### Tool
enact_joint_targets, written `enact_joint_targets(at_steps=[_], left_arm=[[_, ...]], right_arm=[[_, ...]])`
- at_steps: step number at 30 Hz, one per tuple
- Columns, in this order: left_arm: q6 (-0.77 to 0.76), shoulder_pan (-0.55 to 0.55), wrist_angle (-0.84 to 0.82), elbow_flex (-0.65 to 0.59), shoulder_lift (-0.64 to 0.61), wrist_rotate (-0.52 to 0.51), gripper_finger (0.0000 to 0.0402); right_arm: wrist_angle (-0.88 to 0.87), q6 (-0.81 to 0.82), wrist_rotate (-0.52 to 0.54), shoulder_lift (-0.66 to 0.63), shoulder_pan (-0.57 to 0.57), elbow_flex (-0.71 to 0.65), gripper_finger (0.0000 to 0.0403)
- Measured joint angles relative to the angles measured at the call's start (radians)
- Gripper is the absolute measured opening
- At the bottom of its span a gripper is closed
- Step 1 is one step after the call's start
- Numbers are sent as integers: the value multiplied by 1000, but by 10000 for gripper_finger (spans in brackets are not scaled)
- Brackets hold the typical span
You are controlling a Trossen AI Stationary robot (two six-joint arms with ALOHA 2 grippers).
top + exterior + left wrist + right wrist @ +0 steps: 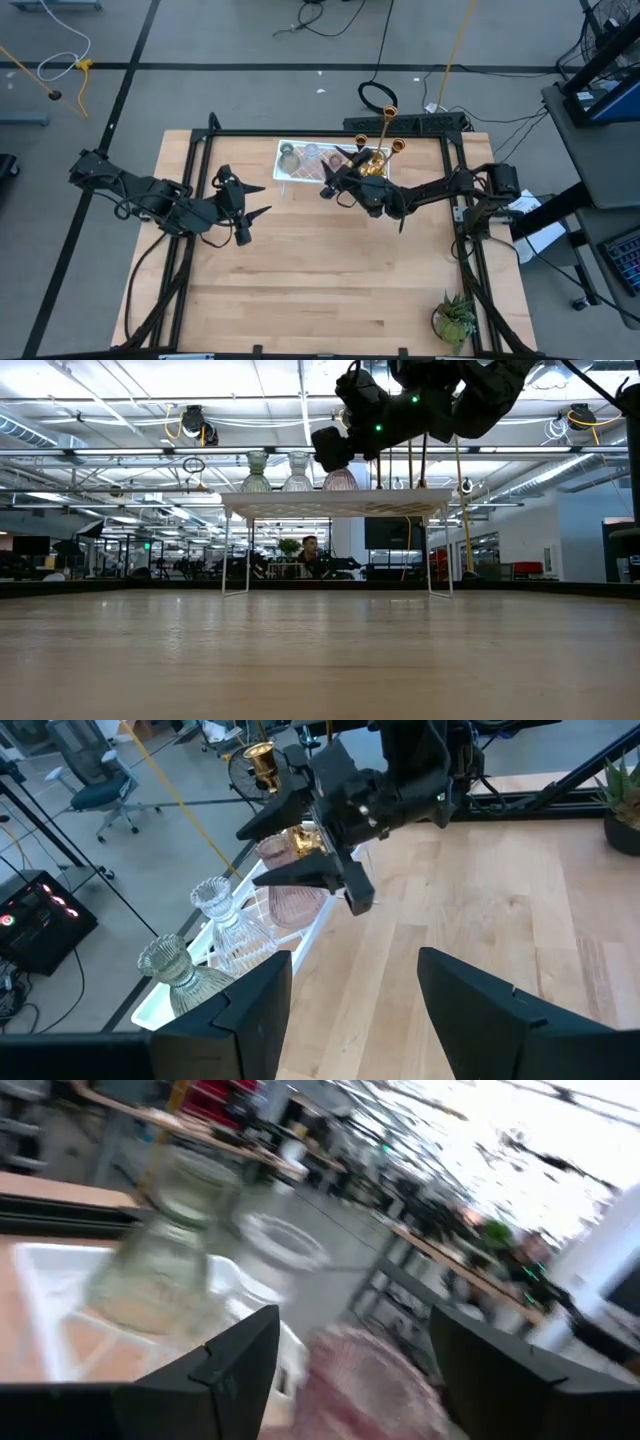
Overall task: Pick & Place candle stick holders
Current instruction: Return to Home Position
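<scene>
A white lattice tray [290,178] stands on thin legs at the table's far middle. On it stand three squat glass holders: greenish [175,975], clear [225,925] and pinkish [295,905]. The gold holders [380,150] stand at the tray's right end: a tall one [262,765] and two shorter ones [305,842]. My right gripper [250,858] is open and has its fingers on either side of the pinkish holder's top, touching nothing. My left gripper [256,224] is open and empty over the table, left of middle.
A small potted plant [455,318] stands at the near right corner. Black frame rails [460,200] run along the table's sides and far edge. A power strip [405,122] lies behind the tray. Bare wood [330,280] lies between the tray and the near edge.
</scene>
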Motion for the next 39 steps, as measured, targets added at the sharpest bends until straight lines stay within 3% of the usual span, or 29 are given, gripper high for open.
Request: enact_joint_targets(at_steps=[4, 10, 17, 24, 28, 32, 36, 39], left_arm=[[0, 0, 0, 0, 0, 0, 225], [0, 0, -1, 0, 0, 0, 225], [-1, 0, 0, 0, 0, 0, 225], [-2, 0, -1, 0, 0, 0, 225], [-2, 0, 0, 0, 6, 28, 225], [-3, 0, 4, -1, 13, 69, 225], [-4, 0, 6, -1, 31, 78, 225], [-4, 1, 7, -1, 48, 77, 225]], right_arm=[[19, -29, -106, 0, 8, 0, 245], [71, -125, -108, 0, 51, 0, 226], [74, -200, 132, -1, 92, 0, 202], [74, -247, 152, -1, 169, 0, 173], [53, -174, 199, -1, 226, -23, 137], [-23, -13, 178, -1, 221, -55, 82], [-127, 172, -3, -1, 167, -71, 14], [-165, 247, -36, -1, 127, -71, 10]])
